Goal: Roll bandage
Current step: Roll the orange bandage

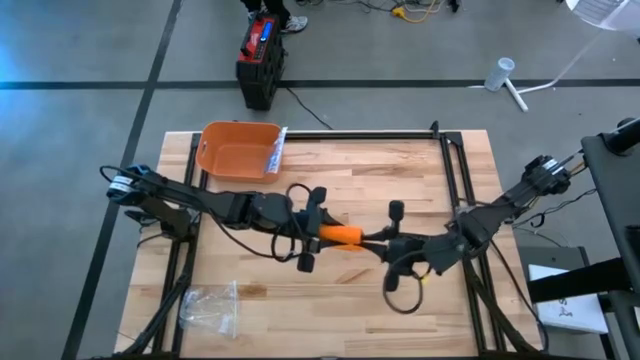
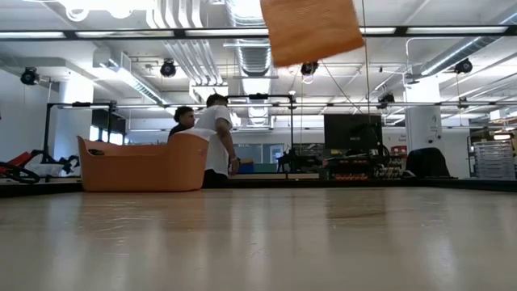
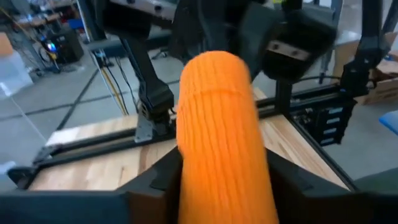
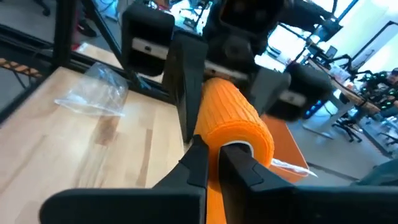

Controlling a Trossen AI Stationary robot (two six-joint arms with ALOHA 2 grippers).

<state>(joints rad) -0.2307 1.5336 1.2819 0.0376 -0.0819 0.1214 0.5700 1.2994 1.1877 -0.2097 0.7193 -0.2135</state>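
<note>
The orange bandage (image 1: 341,236) is a ribbed roll held in the air over the middle of the table, between my two grippers. In the low view, the bandage (image 2: 311,28) shows at the top of the picture, well clear of the tabletop. My left gripper (image 1: 318,236) comes from the table's left and has the roll (image 3: 222,124) between its fingers. My right gripper (image 1: 372,240) comes from the right and is shut at the roll's other end (image 4: 233,121). My left gripper has the roll's left end (image 3: 217,186) between its two fingers (image 3: 163,177), one on each side. It comes nearly level from the table's left, along the roll. The roll sticks out past the fingers, clear of the table. My right gripper pinches the rim of the roll's right end (image 4: 219,142) between its two fingertips (image 4: 198,155), which stand close together. It comes nearly level from the table's right. The roll reaches away from the fingers toward my left gripper, lifted clear.
An orange basket (image 1: 238,150) stands at the table's far left, with a white packet at its right rim. A clear plastic bag (image 1: 210,308) lies at the near left. Black frame rails (image 1: 455,190) run along the table's edges. People stand in the room beyond.
</note>
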